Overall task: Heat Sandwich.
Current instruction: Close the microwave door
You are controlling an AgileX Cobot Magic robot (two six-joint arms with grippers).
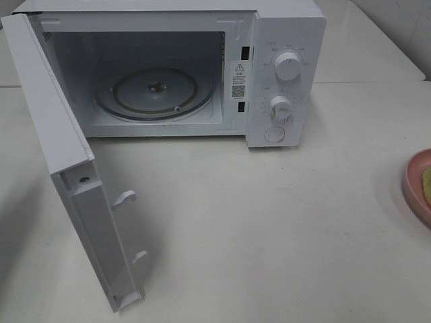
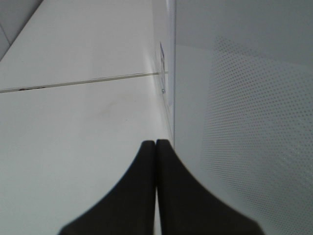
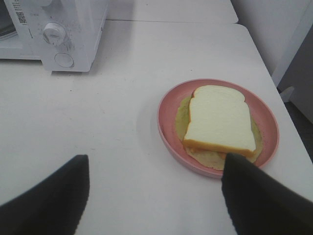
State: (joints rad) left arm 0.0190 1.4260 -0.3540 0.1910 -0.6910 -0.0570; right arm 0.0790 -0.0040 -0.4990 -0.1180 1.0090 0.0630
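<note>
The sandwich (image 3: 217,117), white bread with a tan crust over a pale yellow-green layer, lies on a round pink plate (image 3: 166,125). My right gripper (image 3: 155,159) hangs open just short of the plate, with nothing between its fingers. In the high view only the plate's edge (image 1: 414,182) shows, at the far right. The microwave (image 1: 283,74) stands open, and its glass turntable (image 1: 158,91) is bare. My left gripper (image 2: 155,146) is shut on nothing, close beside the microwave door (image 2: 244,122). Neither arm shows in the high view.
The open door (image 1: 60,134) swings out toward the table's front left, with two latch hooks on its edge. Two knobs and a round button sit on the control panel (image 3: 56,36). The table's right edge (image 3: 288,112) runs close behind the plate.
</note>
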